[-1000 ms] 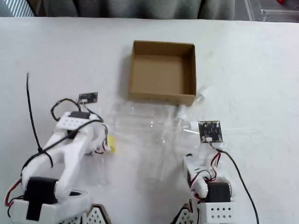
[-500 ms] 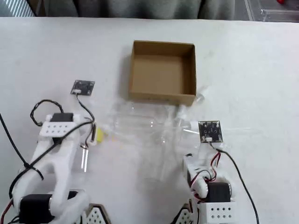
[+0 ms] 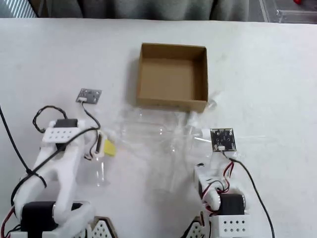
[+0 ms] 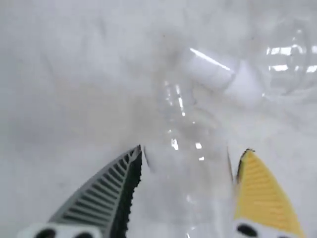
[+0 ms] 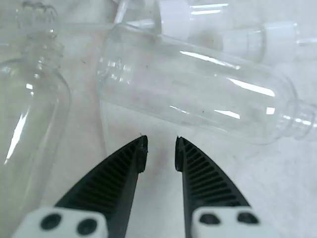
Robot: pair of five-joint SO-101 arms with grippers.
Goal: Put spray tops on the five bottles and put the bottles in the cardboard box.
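The open cardboard box (image 3: 171, 103) stands at the table's middle back with nothing inside. In front of it lie several clear bottles (image 3: 143, 130) and white spray tops (image 3: 195, 133), loosely heaped. My left gripper (image 3: 101, 148) is left of the heap, shut on a clear bottle (image 4: 190, 168) held between its grey and yellow fingers, with a white spray top (image 4: 223, 77) lying beyond. My right gripper (image 5: 159, 148) hovers low over the table, jaws almost together and holding nothing, just short of a lying bottle (image 5: 198, 94). A second bottle (image 5: 29, 109) lies beside it.
More spray tops (image 5: 262, 37) lie past the lying bottle. The right arm's base (image 3: 220, 198) sits at the front edge, right of centre. Bare white table spreads on both sides of the box.
My left arm has shifted a little left beside the heap. A clear bottle now shows under its fingers. The right arm has not moved.
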